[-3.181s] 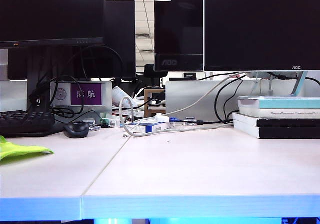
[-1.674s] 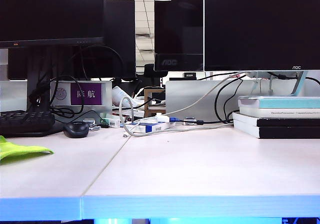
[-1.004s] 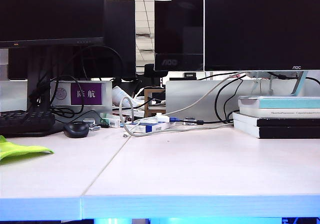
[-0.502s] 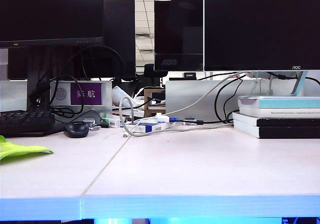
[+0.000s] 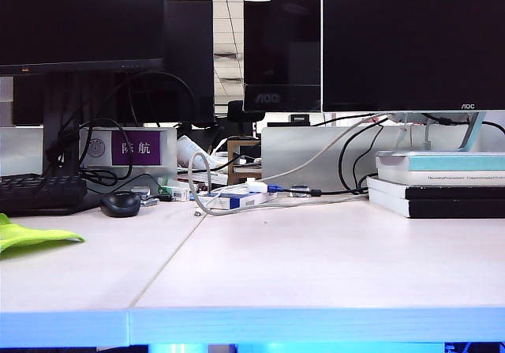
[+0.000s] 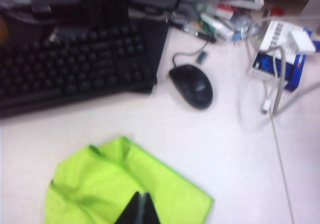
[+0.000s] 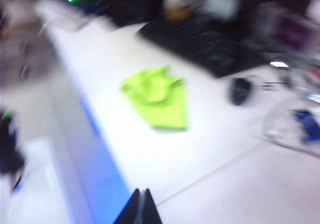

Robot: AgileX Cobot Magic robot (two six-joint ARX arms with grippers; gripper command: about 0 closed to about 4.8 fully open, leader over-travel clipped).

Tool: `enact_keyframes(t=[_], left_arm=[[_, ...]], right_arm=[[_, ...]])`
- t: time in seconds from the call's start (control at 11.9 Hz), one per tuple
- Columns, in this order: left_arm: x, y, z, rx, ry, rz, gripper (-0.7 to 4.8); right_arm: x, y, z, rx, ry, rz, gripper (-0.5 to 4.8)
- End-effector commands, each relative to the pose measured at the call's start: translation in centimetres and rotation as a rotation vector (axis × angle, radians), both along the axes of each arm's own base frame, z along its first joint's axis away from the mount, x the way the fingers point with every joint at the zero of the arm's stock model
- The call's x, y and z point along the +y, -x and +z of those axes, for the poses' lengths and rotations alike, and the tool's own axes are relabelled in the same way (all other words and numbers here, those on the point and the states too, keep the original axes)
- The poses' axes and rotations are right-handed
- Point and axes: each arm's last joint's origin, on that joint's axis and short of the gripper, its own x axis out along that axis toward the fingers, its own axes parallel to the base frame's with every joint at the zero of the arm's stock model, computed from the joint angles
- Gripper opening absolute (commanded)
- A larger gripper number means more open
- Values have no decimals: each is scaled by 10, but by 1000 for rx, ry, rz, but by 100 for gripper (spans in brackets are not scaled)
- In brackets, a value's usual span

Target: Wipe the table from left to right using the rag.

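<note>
Nothing on the counter (image 5: 316, 266) has shifted since the earlier frames. My left hand (image 6: 138, 209) hangs clenched and empty well above the rag (image 6: 120, 184) at the counter's left edge; my right hand (image 7: 139, 206), also clenched, is well apart. I'm approaching: next, open and grasp it.

Pale table (image 5: 316, 266), 2 panels meeting at a thin seam; on it lie the yellow-green rag (image 5: 31, 234) far left, keyboard (image 5: 39, 193), mouse (image 5: 120, 204), stacked books (image 5: 438, 183).
</note>
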Motion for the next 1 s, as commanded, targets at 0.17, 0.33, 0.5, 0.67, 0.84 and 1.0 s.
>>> enact_keyframes(t=[0.17, 0.33, 0.5, 0.67, 0.84, 1.0], left_arm=[[-1, -6, -6, 60, 13, -17, -5], [-2, -11, -15, 128, 5, -17, 39], [-2, -18, -24, 197, -11, -22, 105], [-3, -27, -35, 271, -20, -17, 126], [-3, -38, -47, 331, -24, -6, 129], [-2, -49, -59, 391, -2, 26, 216]], right_arm=[[34, 8, -9, -75, 92, 45, -1], [38, 9, -9, -68, 68, 92, -1], [34, 10, -4, -84, 33, 90, -1], [31, 11, 0, -98, 7, 85, -1], [30, 12, 2, -101, -2, 83, -1], [27, 13, 7, -114, -43, 77, -1]])
